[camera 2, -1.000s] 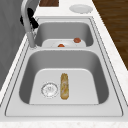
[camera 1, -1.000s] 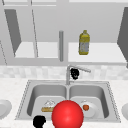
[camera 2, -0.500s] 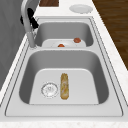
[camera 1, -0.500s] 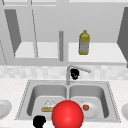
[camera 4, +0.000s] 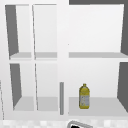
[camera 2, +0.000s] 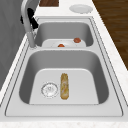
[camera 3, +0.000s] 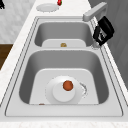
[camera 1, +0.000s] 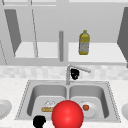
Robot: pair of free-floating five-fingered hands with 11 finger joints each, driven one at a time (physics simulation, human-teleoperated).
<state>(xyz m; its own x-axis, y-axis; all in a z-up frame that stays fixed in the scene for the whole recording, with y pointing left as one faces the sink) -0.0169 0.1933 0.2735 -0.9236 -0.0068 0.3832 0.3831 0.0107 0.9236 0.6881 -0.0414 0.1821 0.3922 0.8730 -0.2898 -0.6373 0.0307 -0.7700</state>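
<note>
My right hand hangs just under the faucet spout at the back of the sink. In the right side view this hand has its fingers curled, with nothing inside them. The same hand shows behind the faucet column in the left side view. Low at the sink's front rim is my left hand, beside a large red ball. A baguette lies in the left basin by the drain. In the right basin a white plate carries a tomato.
A yellow bottle stands on the lower right shelf of the open cabinet. White plates rest on the counter at the left and right of the sink. A small red bit lies in the right basin.
</note>
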